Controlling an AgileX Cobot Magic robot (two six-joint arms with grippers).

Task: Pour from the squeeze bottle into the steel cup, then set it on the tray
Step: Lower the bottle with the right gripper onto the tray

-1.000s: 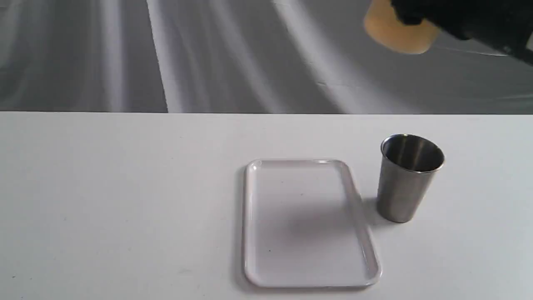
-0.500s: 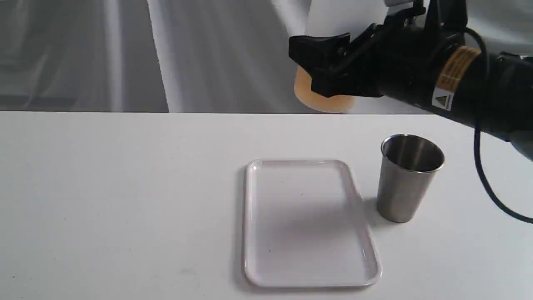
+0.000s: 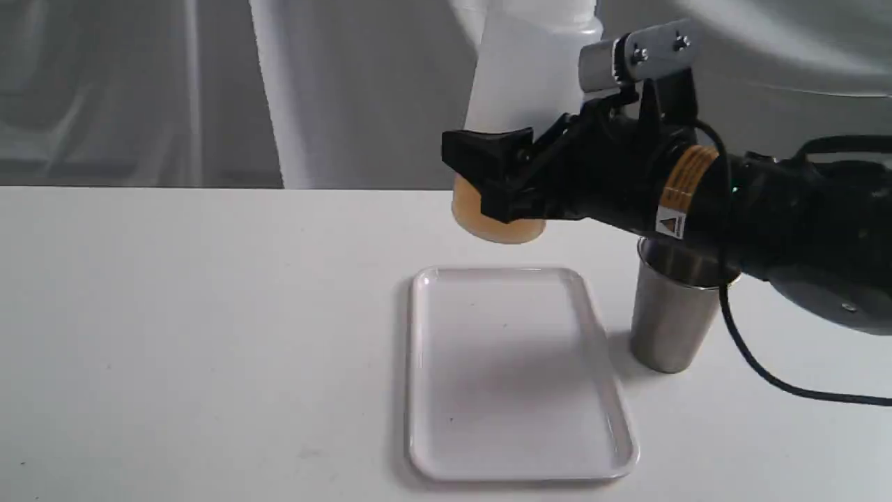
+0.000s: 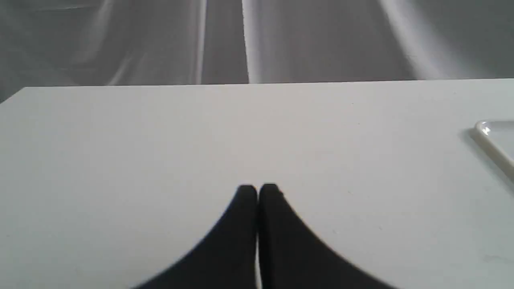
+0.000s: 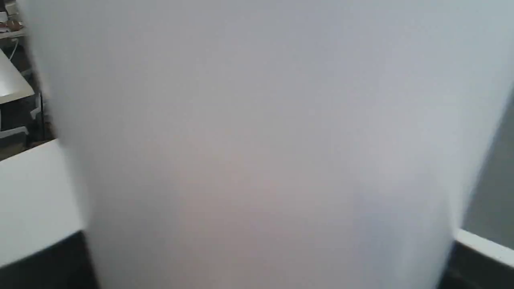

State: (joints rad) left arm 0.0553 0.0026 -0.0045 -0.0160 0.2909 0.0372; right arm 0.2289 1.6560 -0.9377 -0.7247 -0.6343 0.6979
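The tray (image 3: 414, 376) lies flat on the white table (image 3: 174, 335), nearest the exterior camera, and nothing rests on it. Just beside its right rim, apart from it, the cup (image 3: 669, 328) stands upright; the right arm crosses above it and hides part of its rim. Beyond, over the tray's far end and clear of the table, the right gripper (image 3: 488, 178) clamps the bottle (image 3: 523, 77) low on its body, its jaws spread wide around it. The bottle hangs nearly upright, base down, with amber liquid (image 3: 488, 224) pooled at the bottom; its top runs out of the picture. In the right wrist view its pale wall fills almost everything. The left gripper (image 4: 257, 192) hovers over bare table with its fingers pressed together, gripping nothing, and a tray corner shows off to its side. A grey curtain (image 3: 348, 90) hangs behind.
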